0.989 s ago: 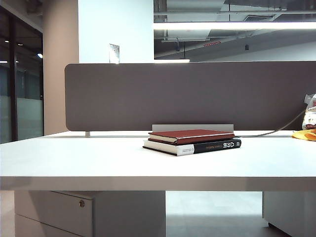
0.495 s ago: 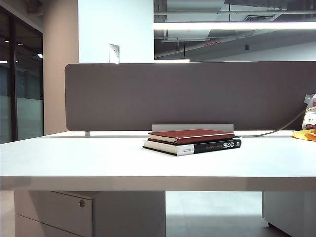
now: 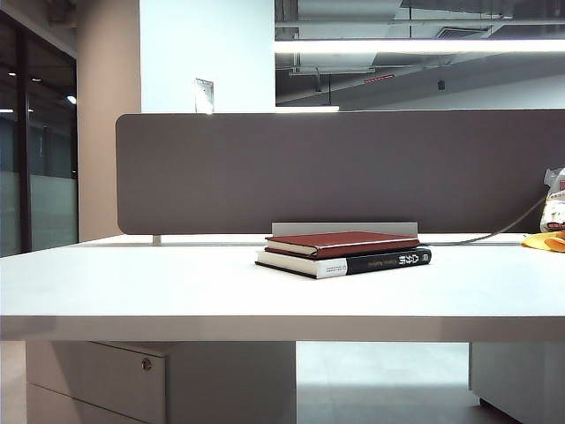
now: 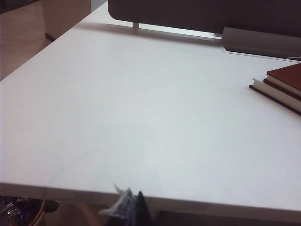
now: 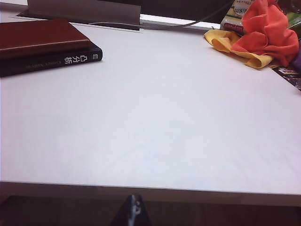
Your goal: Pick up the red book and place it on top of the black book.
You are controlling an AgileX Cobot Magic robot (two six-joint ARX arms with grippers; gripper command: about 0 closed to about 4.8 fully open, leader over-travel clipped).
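Observation:
The red book (image 3: 340, 242) lies flat on top of the black book (image 3: 353, 261) near the back middle of the white table (image 3: 177, 283). The stack also shows in the left wrist view, red book (image 4: 288, 75) over black book (image 4: 277, 94), and in the right wrist view, red book (image 5: 40, 36) over black book (image 5: 51, 61) with white characters on its spine. My left gripper (image 4: 133, 200) sits shut higher than the table top, far from the books. My right gripper (image 5: 135, 203) is likewise shut higher than the table top, holding nothing. Neither arm appears in the exterior view.
A grey partition (image 3: 335, 168) runs along the table's back edge, with a grey cable tray (image 3: 344, 229) behind the books. Orange and yellow cloths (image 5: 256, 40) and a packet lie at the back right corner. A drawer cabinet (image 3: 97, 380) stands under the table.

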